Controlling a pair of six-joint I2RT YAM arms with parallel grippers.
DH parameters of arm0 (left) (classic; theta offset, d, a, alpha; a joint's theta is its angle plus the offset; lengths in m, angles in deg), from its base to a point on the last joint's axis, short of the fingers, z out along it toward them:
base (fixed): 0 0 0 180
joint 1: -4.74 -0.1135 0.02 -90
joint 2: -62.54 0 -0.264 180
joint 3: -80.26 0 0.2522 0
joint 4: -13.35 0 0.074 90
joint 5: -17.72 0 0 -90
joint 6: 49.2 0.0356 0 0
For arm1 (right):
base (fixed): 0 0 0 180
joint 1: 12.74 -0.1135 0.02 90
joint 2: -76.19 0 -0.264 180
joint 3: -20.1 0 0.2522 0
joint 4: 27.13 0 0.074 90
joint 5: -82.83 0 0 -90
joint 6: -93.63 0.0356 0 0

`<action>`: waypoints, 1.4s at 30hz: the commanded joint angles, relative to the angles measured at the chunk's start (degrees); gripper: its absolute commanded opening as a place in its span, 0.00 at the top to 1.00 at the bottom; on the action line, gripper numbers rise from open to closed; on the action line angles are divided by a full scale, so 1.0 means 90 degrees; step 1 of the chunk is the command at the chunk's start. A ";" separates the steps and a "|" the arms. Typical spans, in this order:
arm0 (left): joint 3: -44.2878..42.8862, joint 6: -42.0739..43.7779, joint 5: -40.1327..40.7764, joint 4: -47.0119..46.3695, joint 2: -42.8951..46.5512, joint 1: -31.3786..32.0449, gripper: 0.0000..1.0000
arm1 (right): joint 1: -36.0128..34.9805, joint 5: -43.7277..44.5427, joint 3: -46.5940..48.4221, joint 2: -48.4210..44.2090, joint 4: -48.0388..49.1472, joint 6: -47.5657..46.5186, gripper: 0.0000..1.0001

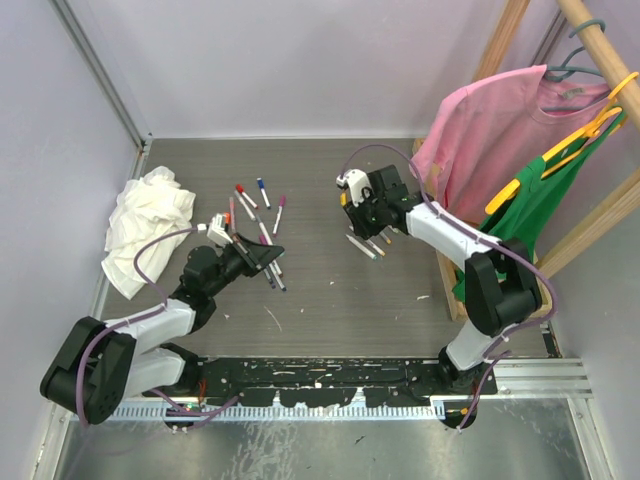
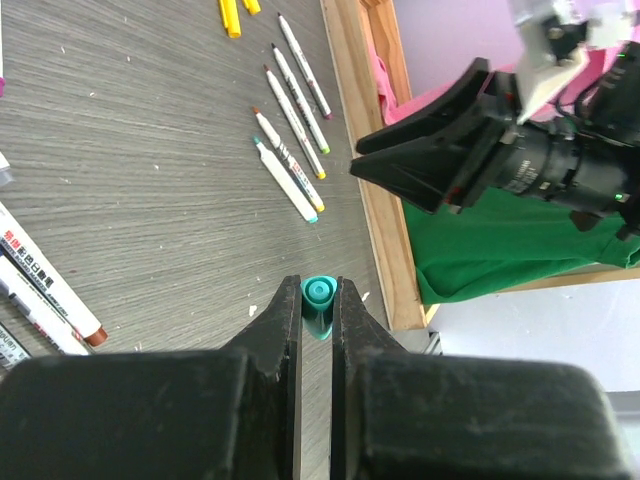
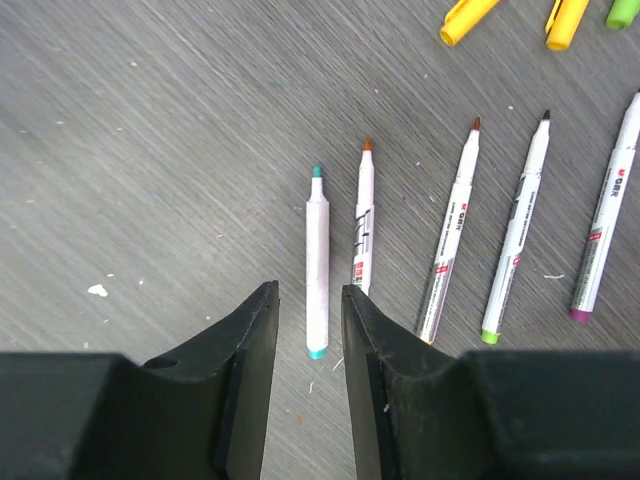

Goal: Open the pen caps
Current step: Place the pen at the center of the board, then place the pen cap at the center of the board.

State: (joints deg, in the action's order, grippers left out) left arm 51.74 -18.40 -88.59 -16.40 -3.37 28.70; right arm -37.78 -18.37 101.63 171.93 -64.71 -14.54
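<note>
Teal cap [image 2: 319, 291] pinched at 12 o'clock tip of left gripper [image 2: 318, 305]. Slightly spread, empty right gripper [image 3: 308, 292]; uncapped pen [image 3: 317, 230] under gap, running toward 12 o'clock.

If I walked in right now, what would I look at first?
Probably the tiny teal cap pinched in the left end effector. Next, the row of uncapped pens lying side by side on the grey table, just ahead of the open right end effector. At the right edge, a bright pink shirt and a green shirt hang on a wooden rack.
</note>
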 commanded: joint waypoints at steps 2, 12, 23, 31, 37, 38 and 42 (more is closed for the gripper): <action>-0.0224 0.0028 -0.0106 -0.0370 -0.0118 0.0065 1.00 | -0.0023 -0.0602 -0.0146 -0.0783 -0.0011 -0.0208 0.63; -0.0664 0.0161 -0.0116 -0.0280 -0.0577 0.0274 1.00 | 0.0207 -0.1463 -0.0254 -0.1537 -0.0188 -0.0377 0.63; -0.1564 0.0392 -0.0134 -0.0029 -0.1650 0.0629 1.00 | 0.0316 -0.1733 -0.0278 -0.1708 -0.0252 -0.0432 0.63; -0.2278 0.0487 -0.0271 0.0171 -0.2525 0.0825 1.00 | 0.0378 -0.1780 -0.0303 -0.1734 -0.0253 -0.0470 0.63; -0.2811 0.0564 -0.0358 0.0401 -0.3050 0.0872 1.00 | 0.0382 -0.1812 -0.0297 -0.1742 -0.0255 -0.0480 0.63; -0.2892 0.0581 -0.0359 0.0459 -0.3129 0.0872 1.00 | 0.0386 -0.1814 -0.0301 -0.1744 -0.0263 -0.0481 0.63; -0.3196 0.0684 -0.0359 0.0707 -0.3415 0.0882 1.00 | 0.0390 -0.1832 -0.0303 -0.1756 -0.0256 -0.0481 0.63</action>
State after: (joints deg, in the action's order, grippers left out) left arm 26.69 -14.45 -90.74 -11.15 -32.50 36.40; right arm -34.61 -33.65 98.77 158.69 -68.03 -18.37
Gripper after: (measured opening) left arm 0.063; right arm 0.371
